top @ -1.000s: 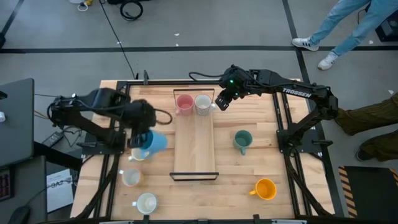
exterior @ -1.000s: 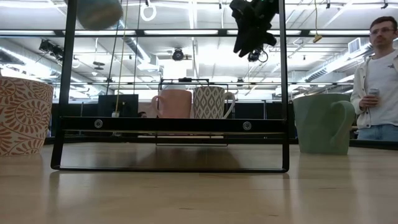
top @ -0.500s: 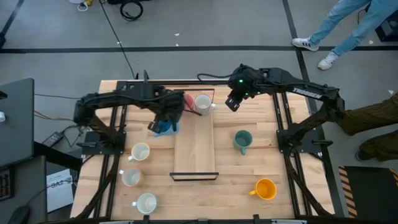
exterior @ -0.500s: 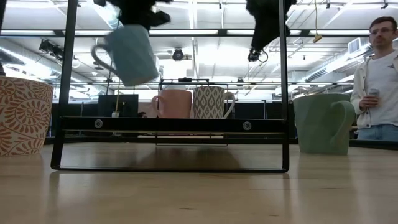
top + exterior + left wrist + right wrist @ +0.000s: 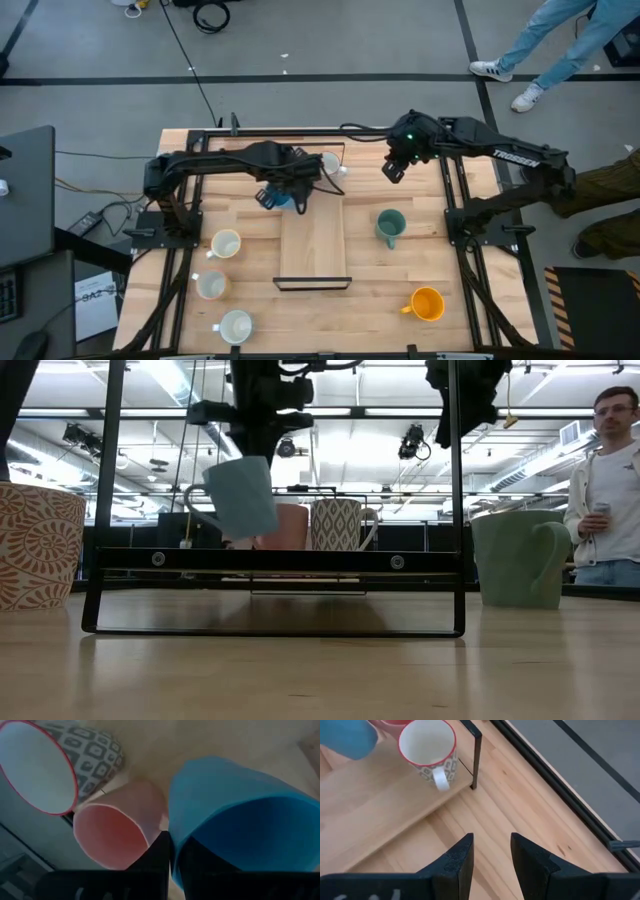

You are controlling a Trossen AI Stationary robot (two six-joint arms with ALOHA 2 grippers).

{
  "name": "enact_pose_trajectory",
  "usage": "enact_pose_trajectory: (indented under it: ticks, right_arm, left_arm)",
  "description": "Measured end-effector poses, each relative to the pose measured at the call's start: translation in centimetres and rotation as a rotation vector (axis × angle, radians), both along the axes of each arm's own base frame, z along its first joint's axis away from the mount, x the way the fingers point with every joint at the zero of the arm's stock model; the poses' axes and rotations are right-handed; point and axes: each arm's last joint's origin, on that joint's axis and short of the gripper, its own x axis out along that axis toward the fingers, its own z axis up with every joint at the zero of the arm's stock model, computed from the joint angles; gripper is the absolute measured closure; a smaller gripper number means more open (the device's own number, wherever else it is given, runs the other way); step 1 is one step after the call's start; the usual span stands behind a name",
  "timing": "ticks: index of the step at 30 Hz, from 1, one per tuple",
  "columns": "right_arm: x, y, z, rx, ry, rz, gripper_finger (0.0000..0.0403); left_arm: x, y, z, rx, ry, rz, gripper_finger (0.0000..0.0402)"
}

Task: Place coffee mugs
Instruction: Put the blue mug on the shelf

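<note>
Item: blue mug (image 5: 280, 197), tilted, airborne, upper centre of the high view over the wooden tray (image 5: 313, 255) — left gripper (image 5: 292, 183) clamped on its wall. Just beside: pink mug (image 5: 117, 827), patterned white mug (image 5: 428, 746). Risk: lowering askew knocks the pink mug, clearance seemingly slight. Right gripper (image 5: 490, 852) — fingers apart, empty, upper right

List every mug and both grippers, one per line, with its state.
Blue mug: held in the air, tilted, over the tray.
Pink mug: upright on tray.
Patterned mug: upright on tray.
Green mug: upright on table.
Orange mug: on table.
Three white mugs: on table.
Left gripper: shut on blue mug.
Right gripper: open, empty.
</note>
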Motion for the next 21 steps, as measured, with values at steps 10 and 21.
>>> enact_pose_trajectory:
  ticks: [10, 21]
  right_arm:
    - [-0.9, 0.2, -0.3, -0.004, -0.03, 0.0, 0.0268]
    - [-0.8, 0.2, -0.2, -0.001, -0.035, 0.004, 0.0268]
  left_arm:
    - [1.1, 0.0, -0.9, -0.042, -0.036, -0.007, 0.0375]
    - [2.2, 0.1, -3.0, -0.059, 0.024, 0.001, 0.0375]
